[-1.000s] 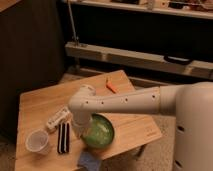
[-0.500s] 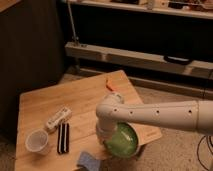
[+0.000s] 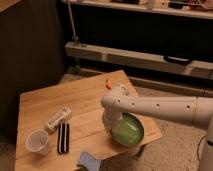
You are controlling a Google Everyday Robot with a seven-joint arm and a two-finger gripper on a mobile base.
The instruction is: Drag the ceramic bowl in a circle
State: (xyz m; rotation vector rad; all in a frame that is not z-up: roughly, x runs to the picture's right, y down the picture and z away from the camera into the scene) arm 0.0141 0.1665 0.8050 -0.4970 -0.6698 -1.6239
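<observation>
The ceramic bowl (image 3: 128,131) is a round, glossy green dish at the front right corner of the wooden table (image 3: 85,102), close to its edge. My white arm reaches in from the right and bends down at its wrist. My gripper (image 3: 111,124) is at the bowl's left rim, touching or just inside it. The wrist hides the contact point.
A translucent whitish plastic cup (image 3: 37,141) stands front left. A black flat object (image 3: 63,137) and a white packet (image 3: 58,118) lie beside it. A blue sponge (image 3: 89,161) sits at the front edge, and a small orange item (image 3: 108,84) at the far corner. Shelving stands behind.
The bowl has slid right towards the table's front right corner, and my arm has swung right with it.
</observation>
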